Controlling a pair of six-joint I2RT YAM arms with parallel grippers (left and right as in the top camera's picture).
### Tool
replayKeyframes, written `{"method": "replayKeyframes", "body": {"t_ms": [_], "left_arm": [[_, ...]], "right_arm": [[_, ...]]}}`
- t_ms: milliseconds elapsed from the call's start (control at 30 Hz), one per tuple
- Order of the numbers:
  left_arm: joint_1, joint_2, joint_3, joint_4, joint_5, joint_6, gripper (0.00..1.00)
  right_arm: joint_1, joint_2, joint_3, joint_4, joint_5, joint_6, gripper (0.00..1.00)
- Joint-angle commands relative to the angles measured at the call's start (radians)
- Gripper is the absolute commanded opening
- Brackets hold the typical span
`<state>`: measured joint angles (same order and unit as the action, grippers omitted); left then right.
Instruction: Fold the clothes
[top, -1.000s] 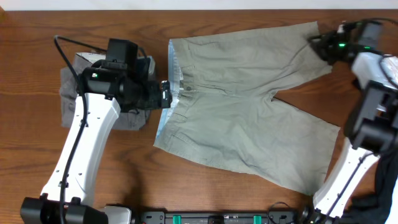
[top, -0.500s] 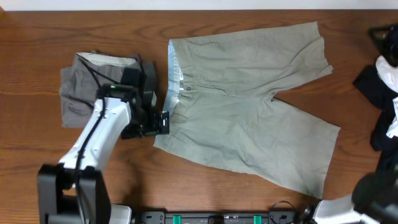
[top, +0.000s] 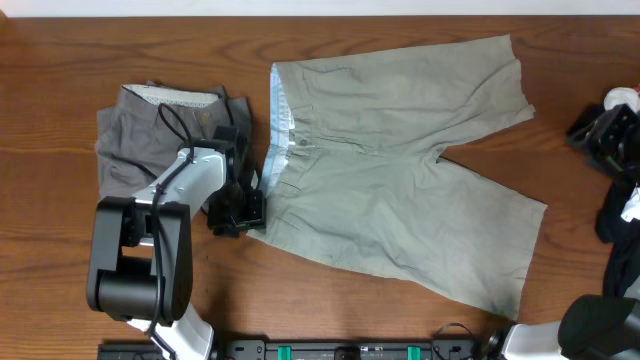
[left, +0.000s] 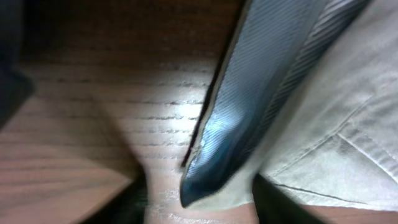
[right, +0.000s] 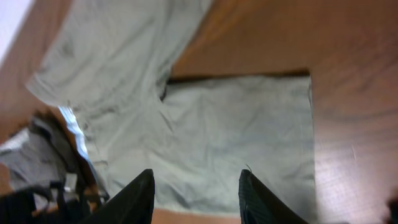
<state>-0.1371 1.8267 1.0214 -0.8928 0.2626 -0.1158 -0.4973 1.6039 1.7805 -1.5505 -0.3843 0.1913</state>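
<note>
The light khaki shorts (top: 400, 170) lie spread flat mid-table, with the pale blue waistband lining (top: 277, 110) on the left. Darker grey shorts (top: 150, 135) sit folded at the far left. My left gripper (top: 240, 208) is down at the waistband's near corner. In the left wrist view that corner (left: 217, 168) lies between the jaws of the gripper (left: 199, 204). They stand apart, with a gap on the left side. My right gripper (top: 598, 135) is raised at the right edge, open and empty (right: 196, 177), looking down on the shorts (right: 230, 124).
The wooden table (top: 400, 325) runs to a pale strip along its back edge (top: 320, 8). Dark shapes at the right edge (top: 618, 215) may be arm or cloth. The left arm's base (top: 135, 270) stands at the near left.
My left gripper came down to the waistband's near corner, and its jaws narrowed. My right arm pulled back from the far leg hem to the table's right edge.
</note>
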Motion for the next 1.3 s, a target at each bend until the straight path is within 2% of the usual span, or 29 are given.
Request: {"method": "replayKeyframes", "body": {"t_ms": [0,100,167,400,733,900,967,1033,1267], "left_arm": [[0.003,0.048,-0.013,0.013,0.025,0.008,0.33],[0.003,0.047,-0.011,0.013,0.024,0.007,0.11],[0.003,0.047,-0.011,0.014,0.024,0.007,0.06],[0.003,0.047,-0.011,0.013,0.024,0.007,0.06],[0.003,0.047,-0.011,0.024,0.024,0.007,0.06],[0.003,0.047,-0.011,0.032,0.024,0.007,0.06],[0.003,0.047,-0.011,0.036,0.024,0.007,0.06],[0.003,0.047,-0.011,0.041,0.024,0.007,0.06],[0.003,0.047,-0.011,0.043,0.024,0.007,0.06]], "right_arm": [[0.037,-0.003,-0.036,-0.028,0.023,-0.059,0.43],[0.063,-0.003,-0.111,-0.034,0.047,-0.058,0.43],[0.073,-0.003,-0.184,-0.029,0.05,-0.051,0.43],[0.041,-0.005,-0.465,0.006,0.071,-0.005,0.39],[-0.045,-0.063,-0.75,0.182,0.196,0.118,0.44],[-0.063,-0.146,-0.818,0.218,0.258,0.175,0.47],[-0.063,-0.177,-0.842,0.233,0.275,0.223,0.57],[-0.063,-0.205,-0.873,0.256,0.258,0.262,0.63],[-0.085,-0.252,-1.009,0.366,0.244,0.31,0.66]]}}
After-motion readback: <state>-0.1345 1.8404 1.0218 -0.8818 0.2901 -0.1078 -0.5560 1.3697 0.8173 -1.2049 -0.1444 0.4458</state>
